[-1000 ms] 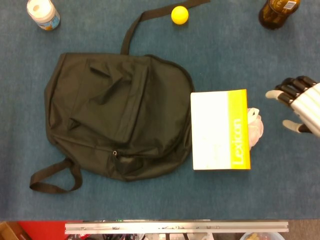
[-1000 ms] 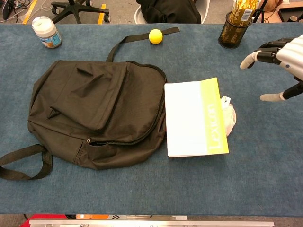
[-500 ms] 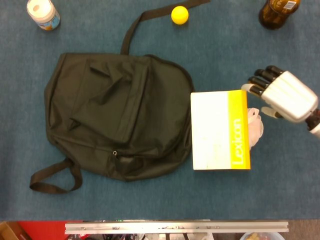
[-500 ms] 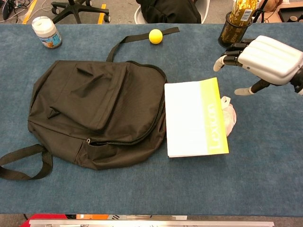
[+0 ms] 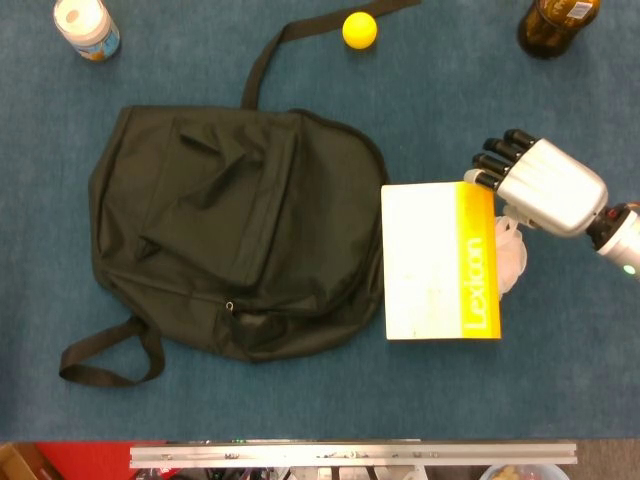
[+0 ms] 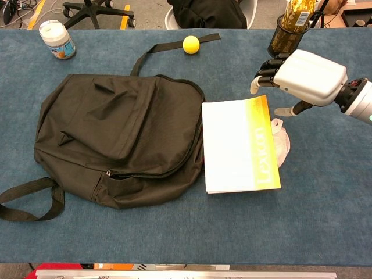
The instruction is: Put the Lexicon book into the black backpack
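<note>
The Lexicon book [image 5: 440,260] [image 6: 239,144], white with a yellow spine strip, lies flat on the blue table just right of the black backpack [image 5: 230,235] [image 6: 116,136]. The backpack lies flat, and its zipper looks open in both views. My right hand [image 5: 535,183] [image 6: 302,77] hovers at the book's far right corner, fingers spread and holding nothing. Its fingertips [image 5: 487,165] reach over the corner of the yellow strip; contact is unclear. My left hand shows in neither view.
A crumpled white bag [image 5: 510,255] [image 6: 281,141] sticks out from under the book's right edge. A yellow ball [image 5: 359,29] lies by the backpack strap at the back. A white jar [image 5: 86,27] stands at the back left, a brown bottle [image 5: 556,22] at the back right.
My right hand has come in from the right edge toward the book's far right corner, turning palm down; it now reaches over that corner. Book and backpack have not moved.
</note>
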Controlling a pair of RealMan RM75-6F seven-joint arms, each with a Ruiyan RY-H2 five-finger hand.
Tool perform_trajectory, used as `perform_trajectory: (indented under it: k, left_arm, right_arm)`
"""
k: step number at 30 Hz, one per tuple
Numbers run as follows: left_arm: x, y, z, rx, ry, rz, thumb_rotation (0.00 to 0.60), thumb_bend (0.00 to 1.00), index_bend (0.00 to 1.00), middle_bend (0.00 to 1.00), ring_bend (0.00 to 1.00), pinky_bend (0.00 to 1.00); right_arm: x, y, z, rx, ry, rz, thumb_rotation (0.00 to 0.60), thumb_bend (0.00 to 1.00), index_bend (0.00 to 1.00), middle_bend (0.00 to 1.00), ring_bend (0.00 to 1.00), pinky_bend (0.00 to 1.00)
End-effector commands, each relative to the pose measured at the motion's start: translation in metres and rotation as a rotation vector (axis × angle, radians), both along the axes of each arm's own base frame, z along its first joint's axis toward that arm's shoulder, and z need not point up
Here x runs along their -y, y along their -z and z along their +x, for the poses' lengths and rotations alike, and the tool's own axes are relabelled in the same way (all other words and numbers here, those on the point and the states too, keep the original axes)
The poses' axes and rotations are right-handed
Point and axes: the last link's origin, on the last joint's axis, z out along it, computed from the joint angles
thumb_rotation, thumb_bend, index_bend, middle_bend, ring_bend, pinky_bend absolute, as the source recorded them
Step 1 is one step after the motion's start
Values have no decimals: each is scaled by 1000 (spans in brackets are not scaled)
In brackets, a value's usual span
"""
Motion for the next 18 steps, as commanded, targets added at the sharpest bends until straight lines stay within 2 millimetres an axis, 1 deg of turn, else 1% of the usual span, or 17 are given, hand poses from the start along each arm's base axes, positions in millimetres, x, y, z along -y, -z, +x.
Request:
perform_trajectory:
  k: [1,5,12,18]
  left_arm:
    - [-1,1,0,-2,-3,-4,600,180,69,142,148,173]
    - [0,1,3,1,10,-4,600,180,69,142,148,173]
    - [3,0,3,10,1,-9,600,180,69,142,149,173]
    - [3,2,3,9,-2,-19,600,180,69,142,148,173]
  right_arm:
    - [2,4,1,3,-12,-4,600,141,382,403,282,344]
    - [6,11,2,15,-27,-17,600,141,382,403,282,338]
    - [8,23,5,8,-73,-9,600,141,382,403,282,337]
    - [6,31,8,14,-125,4,600,141,382,403,282,314]
